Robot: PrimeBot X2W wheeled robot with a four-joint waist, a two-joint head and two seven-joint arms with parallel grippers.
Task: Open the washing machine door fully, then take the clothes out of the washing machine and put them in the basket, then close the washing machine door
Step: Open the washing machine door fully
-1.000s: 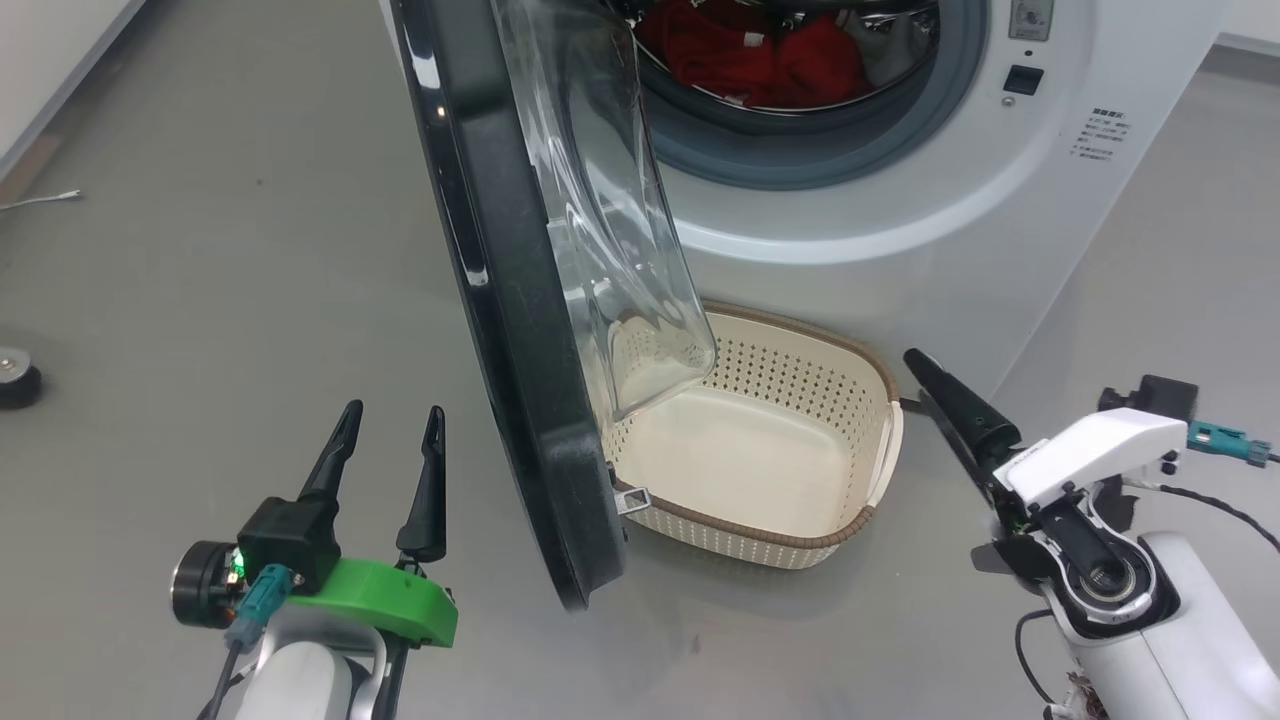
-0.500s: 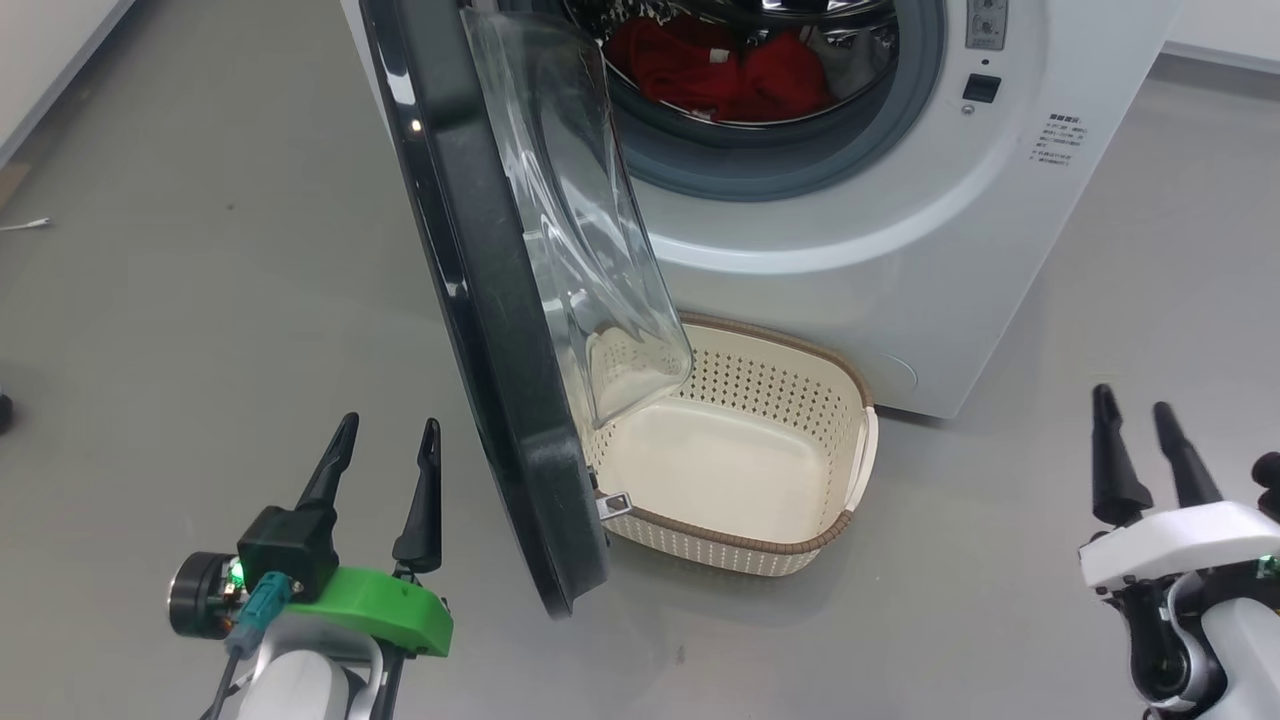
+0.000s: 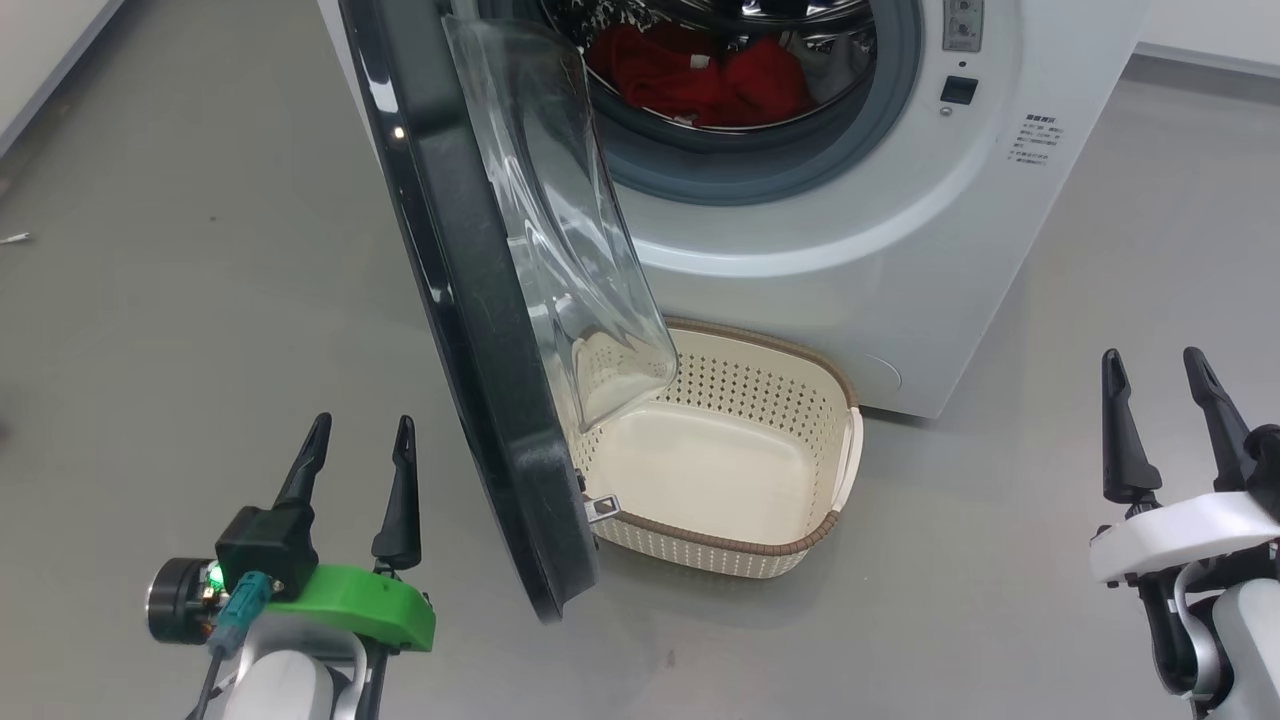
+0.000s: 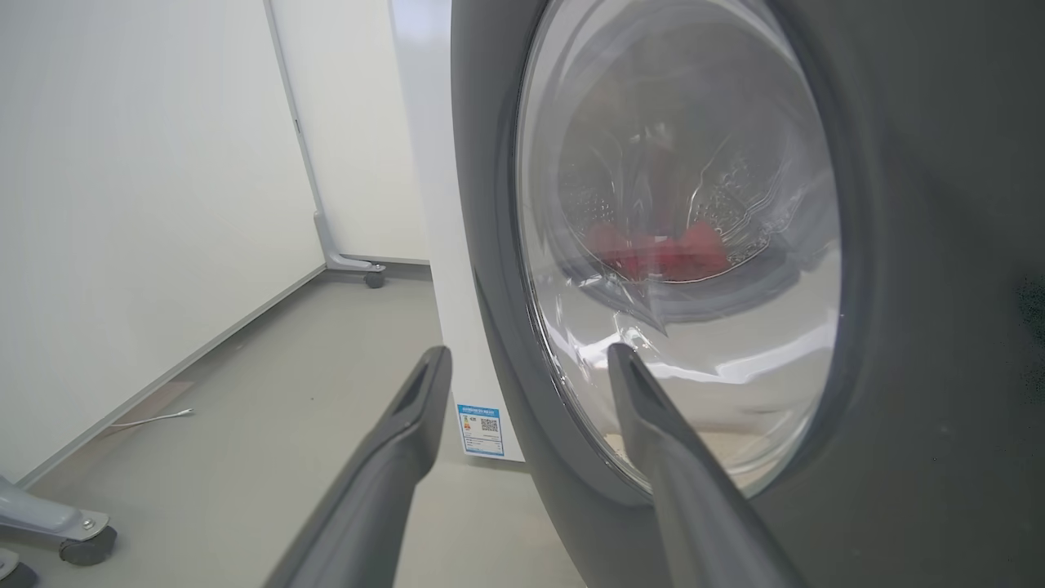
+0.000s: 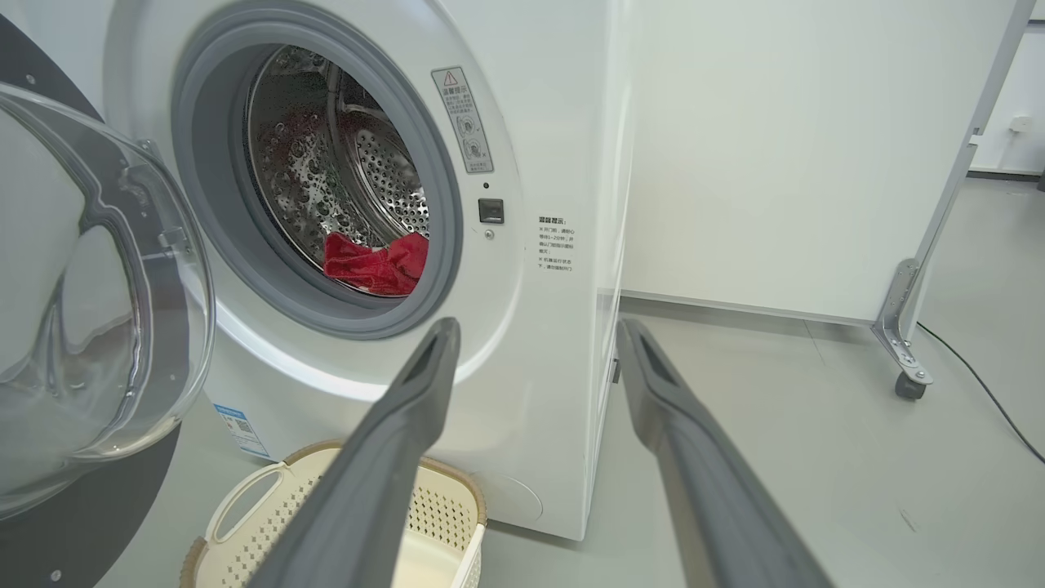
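Door (image 3: 465,330) stands partly open, overhanging basket (image 3: 700,552) set on floor under drum mouth, likely to catch load. Clothes (image 3: 700,80) lie in washing machine (image 3: 900,250) drum. Left tool (image 3: 363,420) fingers apart, empty, outside door. Right tool (image 3: 1150,354) apart, empty, clear of machine.

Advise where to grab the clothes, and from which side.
I'd pinch the bunched red ridge at the front of the clothes, right claw entering straight from the front; the washing machine door hangs open on the left, blocking that side.
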